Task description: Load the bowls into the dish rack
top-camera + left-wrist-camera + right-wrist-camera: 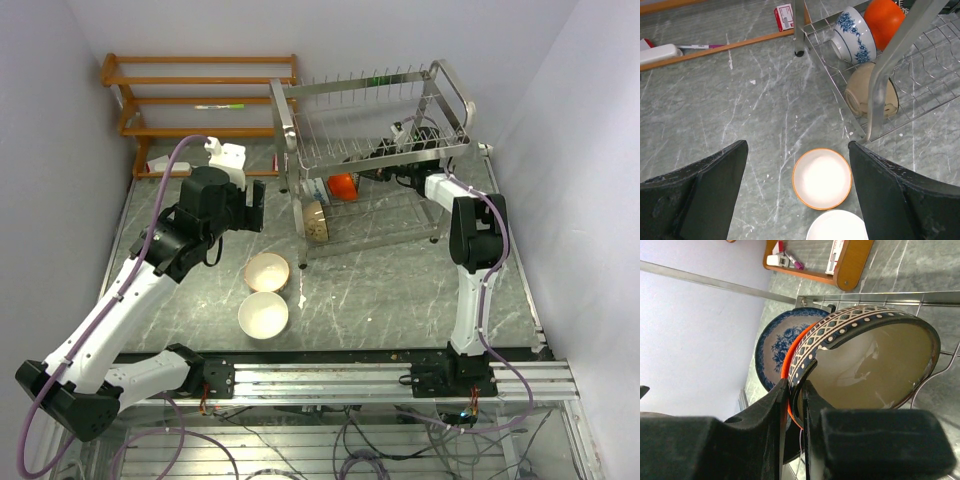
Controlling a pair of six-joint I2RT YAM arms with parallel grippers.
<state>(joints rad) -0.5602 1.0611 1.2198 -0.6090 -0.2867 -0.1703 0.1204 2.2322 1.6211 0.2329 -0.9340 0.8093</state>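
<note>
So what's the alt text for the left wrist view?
The left gripper's two black fingers stand wide open above a cream bowl with an orange rim on the grey marbled table, with a white bowl at the bottom edge. At upper right the dish rack holds a blue-and-white bowl, an orange bowl and a tan bowl.

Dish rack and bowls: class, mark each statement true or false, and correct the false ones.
1. Two bowls, the cream-tan bowl and the white bowl, sit on the table outside the dish rack. True.
2. The left gripper holds the white bowl. False: it hangs open above the two bowls and holds nothing.
3. The right gripper pinches the rim of the olive-brown bowl. True.
4. The blue-and-white bowl lies on the table. False: it stands on edge in the rack.
5. The red-orange bowl is in the rack's upper tier. False: it is in the lower tier.
</note>
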